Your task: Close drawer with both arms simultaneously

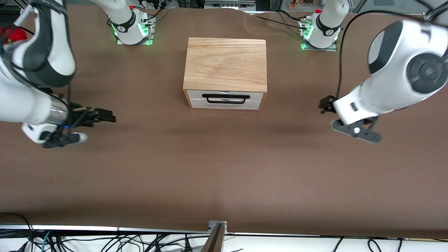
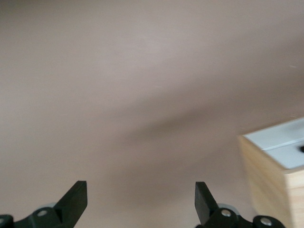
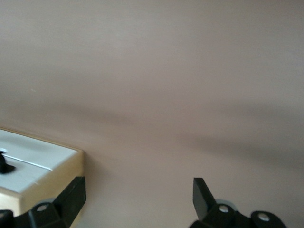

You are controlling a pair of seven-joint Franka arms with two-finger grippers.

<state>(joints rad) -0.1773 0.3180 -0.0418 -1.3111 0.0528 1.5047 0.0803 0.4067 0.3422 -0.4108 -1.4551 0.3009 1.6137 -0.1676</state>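
Note:
The light oak box (image 1: 225, 63) stands mid-table. Its drawer (image 1: 225, 99) faces the front camera, white front panel about flush with the box, black bar handle (image 1: 225, 98) across it. My right gripper (image 1: 104, 116) is open and empty, high over the table toward the right arm's end, well apart from the box. My left gripper (image 1: 325, 104) is open and empty toward the left arm's end, also apart from the box. The left wrist view shows the left gripper (image 2: 140, 199) and a corner of the drawer front (image 2: 280, 142). The right wrist view shows the right gripper (image 3: 138, 194) and the drawer front (image 3: 35, 164).
The brown table (image 1: 224, 168) spreads wide on all sides of the box. The arm bases (image 1: 131, 28) (image 1: 320, 31) stand at the table's edge farthest from the front camera. Cables lie along the nearest edge.

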